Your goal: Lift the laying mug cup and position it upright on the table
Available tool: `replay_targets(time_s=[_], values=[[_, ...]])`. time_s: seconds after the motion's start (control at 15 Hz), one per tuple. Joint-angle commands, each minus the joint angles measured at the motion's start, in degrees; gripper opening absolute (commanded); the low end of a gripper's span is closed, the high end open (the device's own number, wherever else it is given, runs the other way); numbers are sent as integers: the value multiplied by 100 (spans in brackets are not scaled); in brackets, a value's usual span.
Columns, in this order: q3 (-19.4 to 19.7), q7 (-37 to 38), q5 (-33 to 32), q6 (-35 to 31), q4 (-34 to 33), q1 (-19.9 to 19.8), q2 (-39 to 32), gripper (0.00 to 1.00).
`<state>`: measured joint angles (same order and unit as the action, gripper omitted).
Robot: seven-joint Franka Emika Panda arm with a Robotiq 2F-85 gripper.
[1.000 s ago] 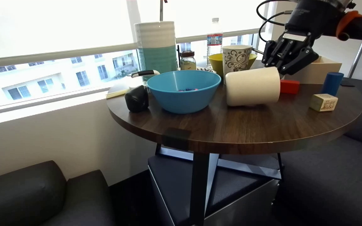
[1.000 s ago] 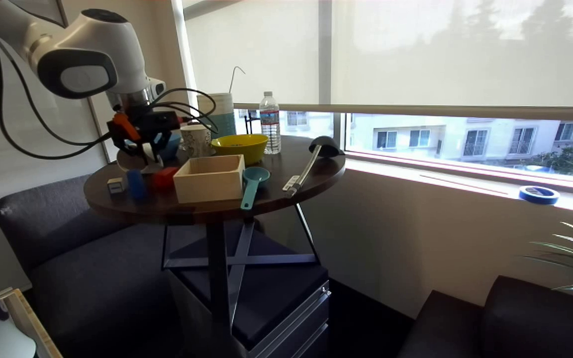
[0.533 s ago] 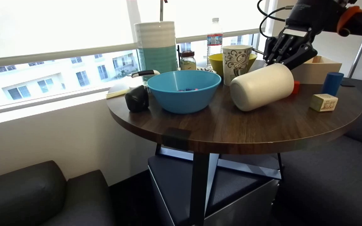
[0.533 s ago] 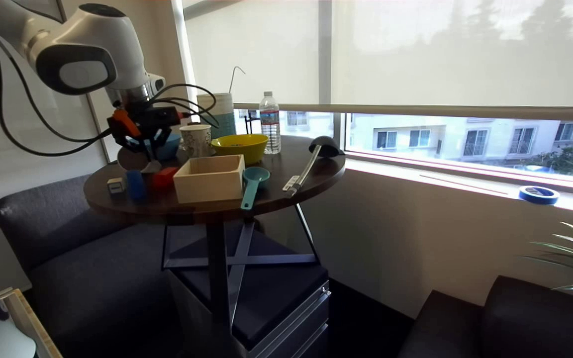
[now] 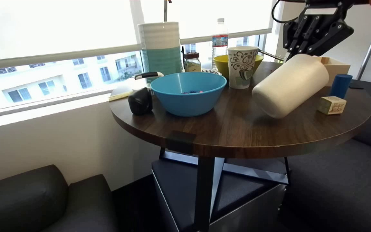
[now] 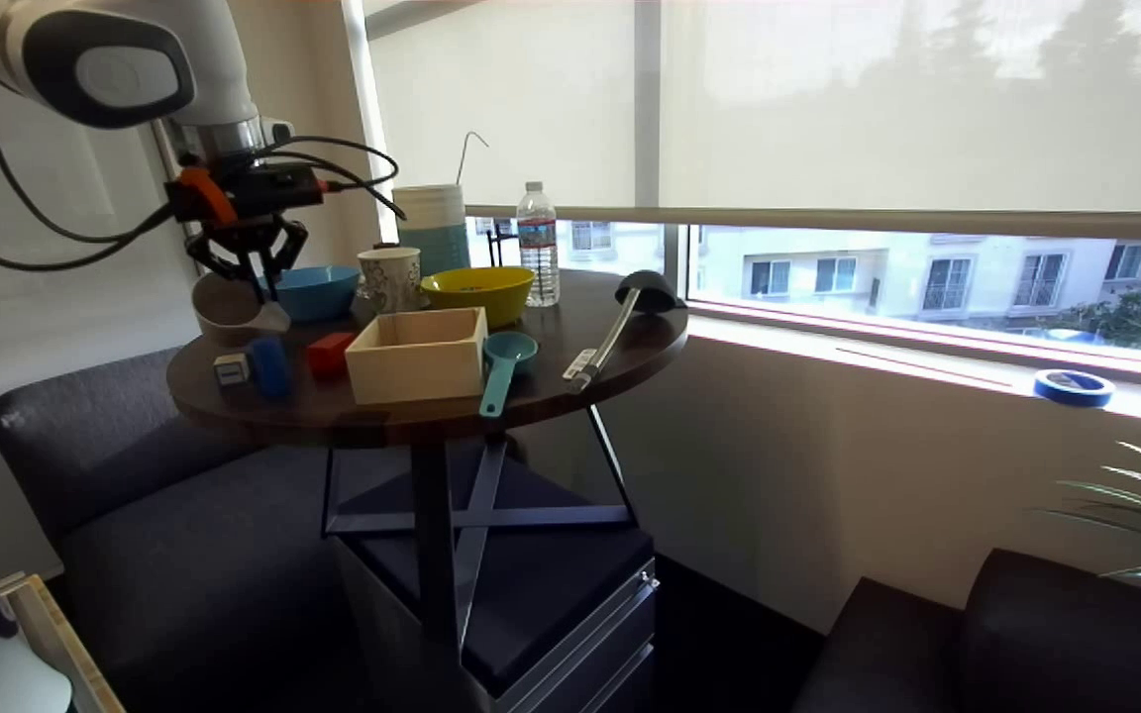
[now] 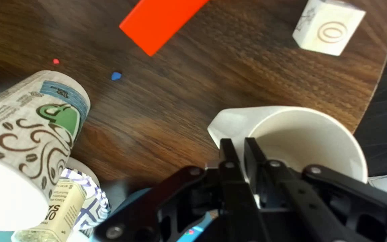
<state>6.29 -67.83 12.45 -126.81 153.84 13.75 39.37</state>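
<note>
The cream-white mug cup (image 5: 291, 87) is tilted, its closed base low toward the table's front and its mouth up toward my gripper (image 5: 290, 57). Its open mouth shows in the wrist view (image 7: 307, 137), and the cup also shows in an exterior view (image 6: 224, 305). My gripper (image 7: 236, 143) is shut on the cup's wall at the rim, one finger inside the mouth and one outside, near a pale protruding part. The base is just above or touching the dark brown round table (image 5: 217, 129); I cannot tell which.
A blue bowl (image 5: 188, 96) and a patterned paper cup (image 5: 242, 67) stand left of the mug cup. A blue cylinder (image 5: 340, 85) and a small block (image 5: 332, 105) are to its right. A wooden box (image 6: 417, 361) and a red block (image 6: 330, 355) are nearby.
The gripper has risen and moved right in an exterior view, taking the mug cup with it. The cup has gone from nearly lying to tilted, its mouth end raised.
</note>
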Motion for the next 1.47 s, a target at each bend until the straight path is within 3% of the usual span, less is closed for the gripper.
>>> replay_targets(time_s=[0.0, 0.6, 1.4], values=[[-400, 644, -403, 732, -519, -125, 98, 3], [-981, 2586, -1205, 1894, -1446, -203, -587, 3], [-1350, 3817, -2096, 3085, -2521, -147, -1976, 3]])
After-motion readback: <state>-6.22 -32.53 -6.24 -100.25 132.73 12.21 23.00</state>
